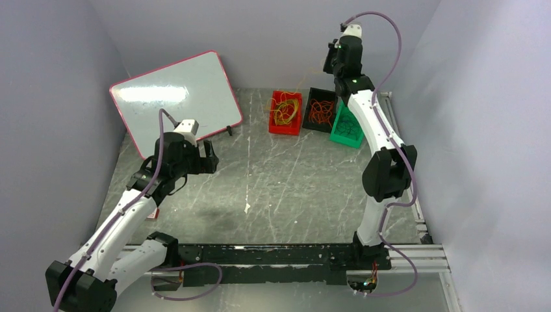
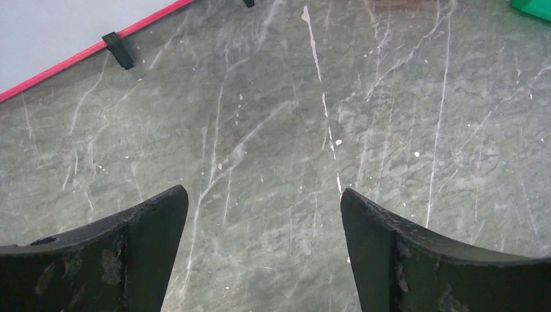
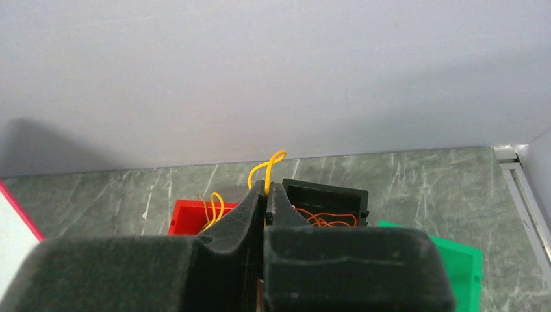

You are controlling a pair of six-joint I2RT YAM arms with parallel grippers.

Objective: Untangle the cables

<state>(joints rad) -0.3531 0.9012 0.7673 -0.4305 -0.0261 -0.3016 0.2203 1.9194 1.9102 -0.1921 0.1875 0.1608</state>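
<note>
The cables lie sorted in three small bins at the back of the table. Yellow cables (image 1: 286, 110) are in a red bin (image 1: 284, 130), orange-red cables (image 1: 321, 112) in a black bin (image 1: 310, 96), and dark cables (image 1: 349, 125) in a green bin (image 1: 344, 140). My right gripper (image 1: 329, 62) is raised high above the bins and is shut on a yellow cable (image 3: 268, 169), whose loop sticks out past the fingertips (image 3: 256, 195). My left gripper (image 1: 209, 156) is open and empty, hovering over bare table at the left (image 2: 263, 195).
A whiteboard (image 1: 175, 97) with a red frame leans at the back left; its edge shows in the left wrist view (image 2: 65, 26). Grey walls close the back and both sides. A metal rail (image 1: 416, 214) runs along the right edge.
</note>
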